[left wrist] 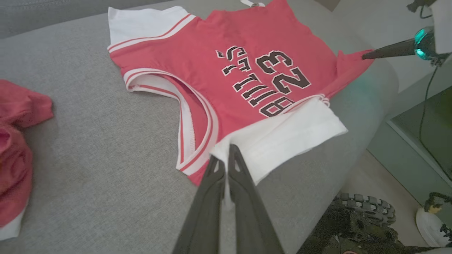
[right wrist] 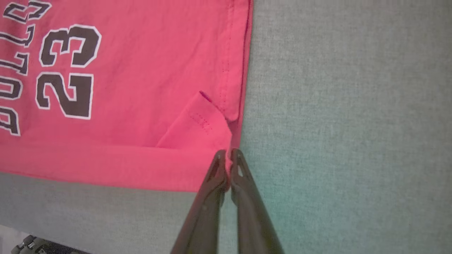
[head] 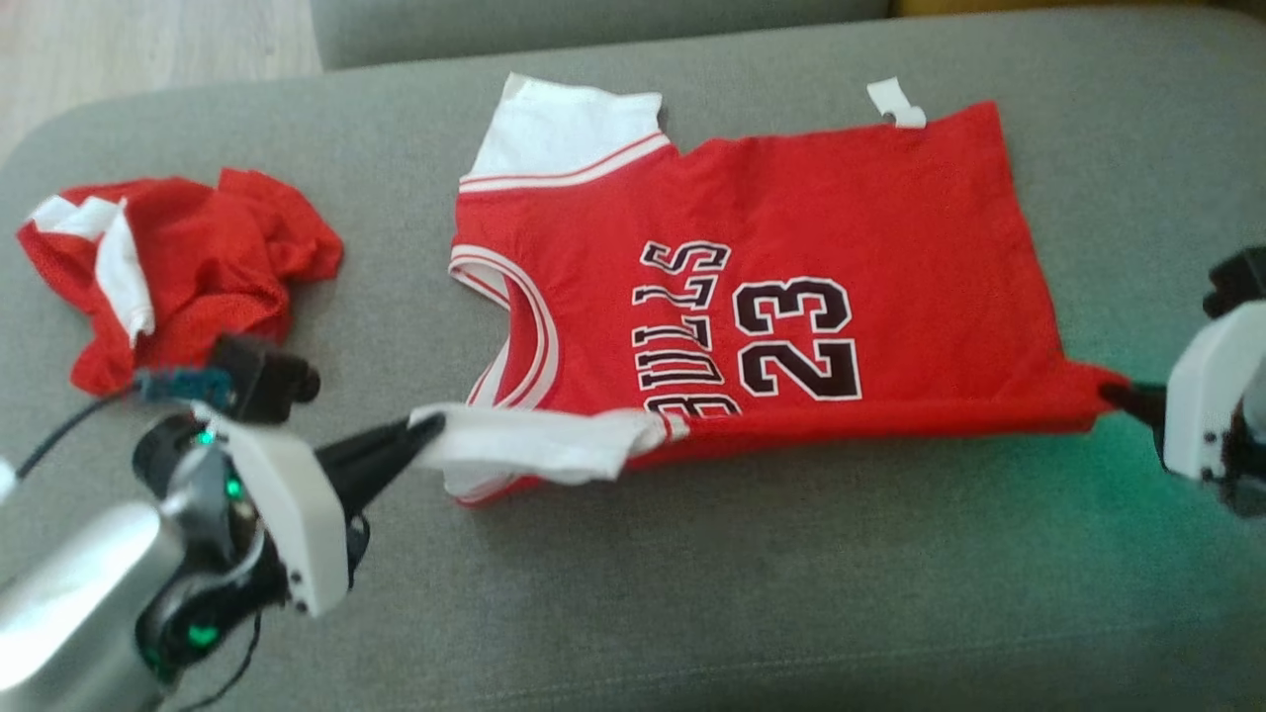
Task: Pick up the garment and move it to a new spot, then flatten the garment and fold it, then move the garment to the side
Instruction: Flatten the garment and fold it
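My left gripper (head: 433, 429) pinches the jersey (head: 841, 218) by its white sleeve (head: 534, 445), my right gripper (head: 1123, 396) by the hem corner (head: 1088, 381), seemingly to fold that edge over; it lies flat beside the crumpled red cloth (head: 208, 267)

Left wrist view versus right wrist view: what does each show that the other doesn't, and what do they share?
Left wrist view: the left gripper shut on a white sleeve, the striped neckline, a crumpled red garment aside. Right wrist view: the hem stitching and the turned-over corner flap up close. Both: the red Bulls 23 jersey on the grey sofa cushion, with the right gripper shut on that corner.
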`<state>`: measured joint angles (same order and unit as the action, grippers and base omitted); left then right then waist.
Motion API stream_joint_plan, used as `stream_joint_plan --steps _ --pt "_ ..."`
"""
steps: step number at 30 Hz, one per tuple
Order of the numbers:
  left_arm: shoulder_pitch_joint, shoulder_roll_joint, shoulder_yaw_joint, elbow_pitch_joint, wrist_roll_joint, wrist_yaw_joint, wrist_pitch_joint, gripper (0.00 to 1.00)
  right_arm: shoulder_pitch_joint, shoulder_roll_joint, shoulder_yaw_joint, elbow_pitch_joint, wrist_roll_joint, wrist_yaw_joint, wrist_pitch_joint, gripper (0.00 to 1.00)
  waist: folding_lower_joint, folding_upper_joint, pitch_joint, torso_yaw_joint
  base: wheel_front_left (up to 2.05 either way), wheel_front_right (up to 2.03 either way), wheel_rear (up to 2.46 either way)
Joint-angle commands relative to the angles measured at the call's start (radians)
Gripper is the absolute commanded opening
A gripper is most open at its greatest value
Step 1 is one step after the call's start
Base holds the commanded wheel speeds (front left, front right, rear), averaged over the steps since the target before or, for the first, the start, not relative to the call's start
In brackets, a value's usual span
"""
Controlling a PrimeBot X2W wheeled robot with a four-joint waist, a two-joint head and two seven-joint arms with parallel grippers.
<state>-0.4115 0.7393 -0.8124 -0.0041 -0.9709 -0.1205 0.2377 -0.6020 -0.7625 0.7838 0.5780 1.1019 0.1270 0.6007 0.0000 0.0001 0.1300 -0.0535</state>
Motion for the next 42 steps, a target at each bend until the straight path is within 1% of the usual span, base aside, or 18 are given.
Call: stream_joint_plan --steps 1,7,16,17,18,19,20,21,24,29,33,35,38,40,42 --pt "-0.084 0.027 0.044 -0.004 0.010 -0.003 0.005 0.00 -0.032 -0.017 -0.017 0.002 -0.013 0.004 0.002 0.00 0.0000 -0.0001 0.024 -0.005 0.00 0.00 0.00" --pt "-0.182 -0.006 0.008 0.071 0.035 -0.008 0.032 0.00 -0.097 0.028 -0.026 0.054 -0.046 0.004 0.009 0.00 0.0000 -0.0001 0.071 -0.006 0.00 0.00 0.00" --pt "-0.304 -0.059 -0.053 0.172 0.050 -0.010 0.007 0.00 -0.169 0.072 -0.023 0.114 -0.083 0.004 -0.011 0.00 0.0000 -0.0001 0.128 0.000 0.00 0.00 0.00" --pt "-0.316 -0.065 -0.055 0.190 0.053 -0.010 -0.001 0.00 -0.179 0.075 -0.024 0.119 -0.096 0.004 -0.032 0.89 0.0000 -0.0001 0.132 0.001 0.00 0.00 0.00" --pt "-0.328 -0.072 -0.055 0.210 0.060 -0.010 -0.013 0.19 -0.186 0.080 -0.029 0.130 -0.102 0.004 -0.051 1.00 0.0000 -0.0001 0.136 0.001 0.00 0.00 0.00" --pt "-0.340 -0.081 -0.054 0.232 0.070 -0.010 -0.027 0.64 -0.195 0.086 -0.033 0.137 -0.109 0.004 -0.072 1.00 0.0000 -0.0001 0.139 0.002 0.00 0.00 0.00" --pt "-0.351 -0.091 -0.051 0.255 0.082 -0.007 -0.046 1.00 -0.203 0.091 -0.037 0.145 -0.118 0.004 -0.099 1.00 0.0000 -0.0001 0.141 0.002 0.00 0.00 0.00" --pt "-0.351 -0.091 -0.051 0.255 0.082 -0.007 -0.046 1.00 -0.203 0.091 -0.037 0.145 -0.118 0.004 -0.099 1.00 0.0000 -0.0001 0.141 0.002 0.00 0.00 0.00" --pt "-0.378 -0.129 -0.030 0.326 0.110 0.029 -0.112 1.00 -0.224 0.107 -0.058 0.166 -0.138 0.004 -0.195 1.00 0.0000 -0.0001 0.142 0.004 0.00 0.00 0.00" --pt "-0.393 -0.195 0.029 0.405 0.125 0.097 -0.269 1.00 -0.232 0.133 -0.085 0.167 -0.171 0.004 -0.410 1.00 0.0000 -0.0001 0.124 0.003 0.00 0.00 0.00" --pt "-0.367 -0.244 0.093 0.430 0.114 0.159 -0.421 1.00 -0.212 0.149 -0.089 0.154 -0.224 0.004 -0.593 1.00 0.0000 -0.0001 0.096 0.000 0.00 0.00 0.00" --pt "-0.341 -0.269 0.123 0.425 0.109 0.181 -0.467 1.00 -0.194 0.162 -0.103 0.151 -0.249 0.004 -0.688 1.00 0.0000 -0.0001 0.079 -0.001 0.00 0.00 0.00" --pt "-0.284 -0.314 0.190 0.389 0.107 0.221 -0.495 1.00 -0.160 0.181 -0.135 0.156 -0.295 0.004 -0.806 1.00 0.0000 -0.0001 0.050 -0.001 0.00 0.00 0.00" --pt "-0.235 -0.350 0.254 0.338 0.135 0.248 -0.498 1.00 -0.133 0.196 -0.175 0.156 -0.336 0.004 -0.844 1.00 0.0000 -0.0001 0.034 0.000 0.00 0.00 0.00" --pt "-0.167 -0.395 0.321 0.278 0.184 0.264 -0.499 1.00 -0.100 0.214 -0.231 0.144 -0.388 0.004 -0.858 1.00 0.0000 -0.0001 0.017 0.001 0.00 0.00 0.00"
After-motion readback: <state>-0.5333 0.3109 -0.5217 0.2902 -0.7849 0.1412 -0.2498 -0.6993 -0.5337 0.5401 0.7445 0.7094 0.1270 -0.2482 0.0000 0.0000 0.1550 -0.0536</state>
